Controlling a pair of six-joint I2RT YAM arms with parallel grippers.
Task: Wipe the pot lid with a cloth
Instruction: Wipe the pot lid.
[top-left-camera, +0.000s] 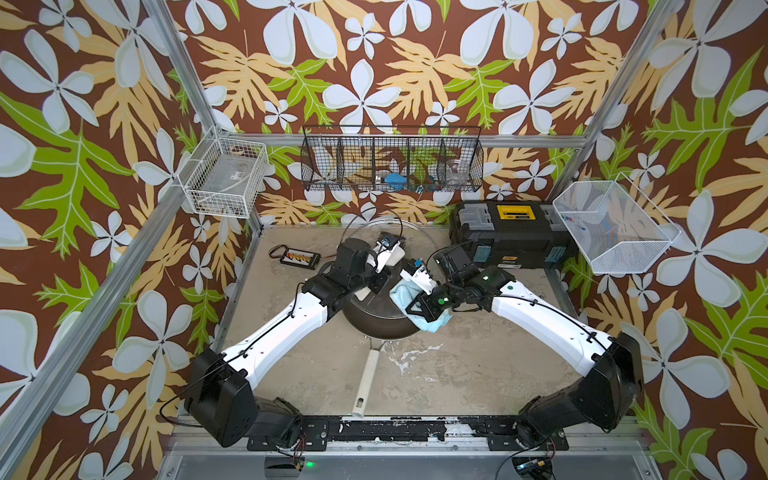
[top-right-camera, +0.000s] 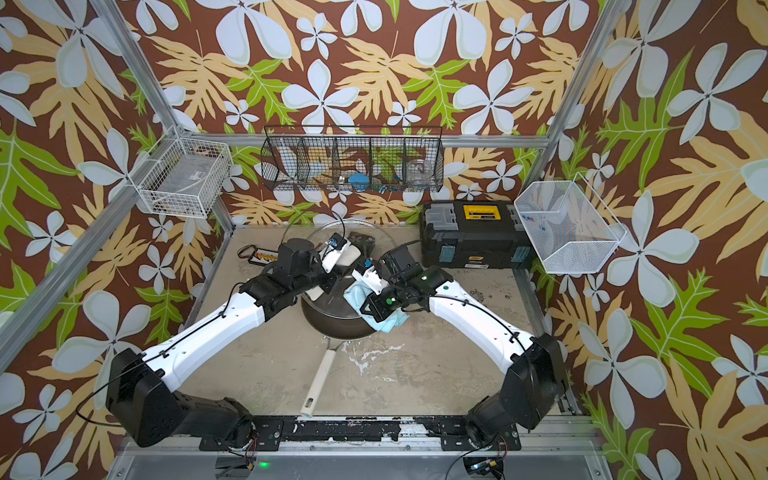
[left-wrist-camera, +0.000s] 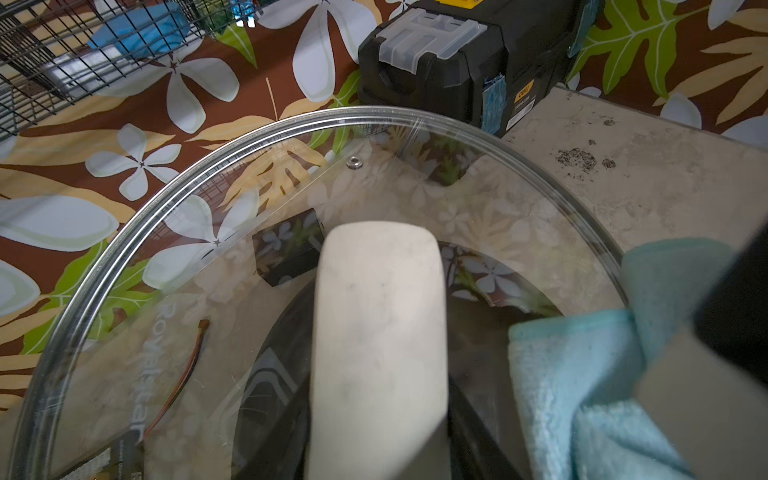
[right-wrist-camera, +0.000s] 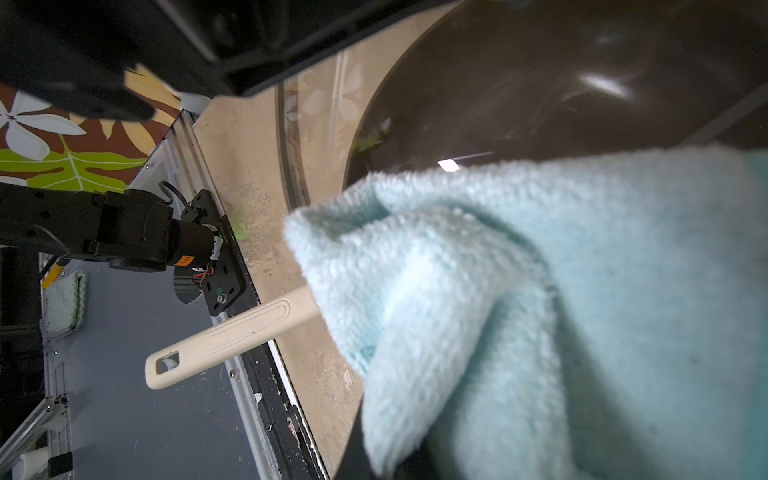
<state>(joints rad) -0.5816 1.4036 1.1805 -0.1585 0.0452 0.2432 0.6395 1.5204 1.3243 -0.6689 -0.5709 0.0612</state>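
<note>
Two claws work close together over the middle of the surface (top-left-camera: 457, 374). Our left claw (top-left-camera: 384, 261) is closed on the cream bar handle (left-wrist-camera: 378, 332) of the pot lid (left-wrist-camera: 174, 266) and holds the lid tilted up above the dark pan (top-left-camera: 374, 322). The fingers are hidden under the handle in the left wrist view, but the raised lid tells us the grip is on. Our right claw (top-left-camera: 419, 311) is clamped on the light blue cloth (top-left-camera: 430, 325), which bunches so thickly round it that we cannot see the fingertips. The cloth looks pressed against the right part of the glass, just beside the handle.

Below, the pan sits on the surface with its long handle (top-left-camera: 368, 382) pointing toward the near edge. A black toolbox (top-left-camera: 511, 237) stands at the far right, well apart.

We judge the wiping to be under way, and several things could spoil it. The cloth pushes off to one side of the handle, so it could twist the lid in our left claw. The smooth bar might then slip, or the lid might swing down onto the pan. If the cloth drags on the glass, it could pull free or roll up, leaving bare fingers to scrape the lid. The two wrists stand near each other, so a wide stroke toward the left risks a knock.
</note>
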